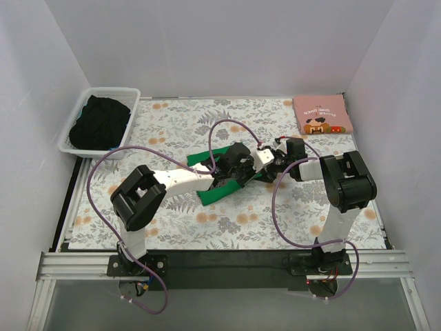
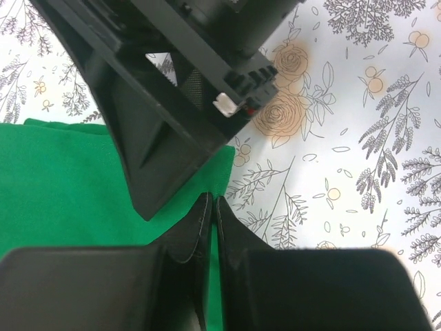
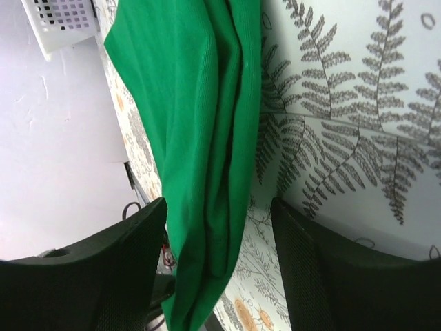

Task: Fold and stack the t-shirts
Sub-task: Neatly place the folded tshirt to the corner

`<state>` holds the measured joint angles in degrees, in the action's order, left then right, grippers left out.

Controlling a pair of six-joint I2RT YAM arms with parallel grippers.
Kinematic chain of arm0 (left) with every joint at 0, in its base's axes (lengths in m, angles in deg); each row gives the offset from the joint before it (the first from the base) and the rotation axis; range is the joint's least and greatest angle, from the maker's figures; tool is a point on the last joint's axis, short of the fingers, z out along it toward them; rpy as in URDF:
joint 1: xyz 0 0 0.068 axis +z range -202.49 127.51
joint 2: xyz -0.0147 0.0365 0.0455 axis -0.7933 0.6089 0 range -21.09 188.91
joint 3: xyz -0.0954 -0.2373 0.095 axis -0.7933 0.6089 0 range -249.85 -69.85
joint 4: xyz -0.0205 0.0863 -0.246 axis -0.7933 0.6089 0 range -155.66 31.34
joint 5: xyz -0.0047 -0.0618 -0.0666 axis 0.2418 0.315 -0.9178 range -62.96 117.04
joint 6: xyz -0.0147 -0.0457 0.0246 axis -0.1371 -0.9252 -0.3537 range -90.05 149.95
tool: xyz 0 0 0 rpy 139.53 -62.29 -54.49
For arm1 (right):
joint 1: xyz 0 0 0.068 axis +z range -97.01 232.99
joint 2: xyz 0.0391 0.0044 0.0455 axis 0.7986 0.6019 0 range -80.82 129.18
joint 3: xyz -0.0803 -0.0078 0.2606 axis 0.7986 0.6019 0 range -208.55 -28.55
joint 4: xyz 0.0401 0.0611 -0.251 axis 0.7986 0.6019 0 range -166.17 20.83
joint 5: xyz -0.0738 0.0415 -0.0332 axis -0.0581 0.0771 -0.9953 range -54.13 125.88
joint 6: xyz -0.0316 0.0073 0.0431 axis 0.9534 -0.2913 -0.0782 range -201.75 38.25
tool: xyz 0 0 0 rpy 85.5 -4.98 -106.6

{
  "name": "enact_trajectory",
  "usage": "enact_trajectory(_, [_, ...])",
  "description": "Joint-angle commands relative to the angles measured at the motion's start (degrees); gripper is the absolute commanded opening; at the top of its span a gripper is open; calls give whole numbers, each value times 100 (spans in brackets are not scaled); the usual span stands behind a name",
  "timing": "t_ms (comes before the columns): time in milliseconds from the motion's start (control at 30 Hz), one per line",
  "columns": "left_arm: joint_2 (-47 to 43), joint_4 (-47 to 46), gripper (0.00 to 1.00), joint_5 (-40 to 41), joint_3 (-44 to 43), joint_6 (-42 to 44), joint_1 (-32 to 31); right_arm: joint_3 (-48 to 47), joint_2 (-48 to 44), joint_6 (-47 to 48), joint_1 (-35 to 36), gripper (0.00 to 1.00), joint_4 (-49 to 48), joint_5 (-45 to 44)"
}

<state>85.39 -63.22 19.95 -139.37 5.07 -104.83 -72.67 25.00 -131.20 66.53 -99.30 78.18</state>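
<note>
The bright green t-shirt (image 1: 215,192) lies bunched mid-table, partly under both arms. In the left wrist view the green t-shirt (image 2: 55,179) fills the left side, and my left gripper (image 2: 211,204) is shut at its right edge with a thin strip of green cloth between the jaws. The left gripper (image 1: 241,168) and right gripper (image 1: 270,164) meet over the shirt. My right gripper (image 3: 219,231) is open, with a hanging fold of the green t-shirt (image 3: 200,117) between its fingers. The pale pink printed t-shirt (image 1: 322,114) lies folded at the back right corner.
A white slatted basket (image 1: 74,118) holding a dark cloth (image 1: 100,124) stands at the back left; it also shows in the right wrist view (image 3: 62,21). The floral table cloth (image 1: 296,221) covers the table. White walls enclose three sides. Purple cables loop over both arms.
</note>
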Motion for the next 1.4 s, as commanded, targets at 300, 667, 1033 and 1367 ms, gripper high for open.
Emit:
enact_trajectory(300, [-250,11,0,-240,-238,-140,4,-466,597,-486,184,58,-806,-512])
enact_trajectory(667, [-197,11,0,-293,-247,-192,83,-510,808,-812,474,55,-1140,-662])
enact_trajectory(1033, [-434,134,45,-240,-150,-394,136,-1044,800,64,334,1,-756,-469])
enact_trajectory(1367, [-1524,1337,68,-645,192,-712,1067,-3405,1133,2999,-325,1,2105,-574])
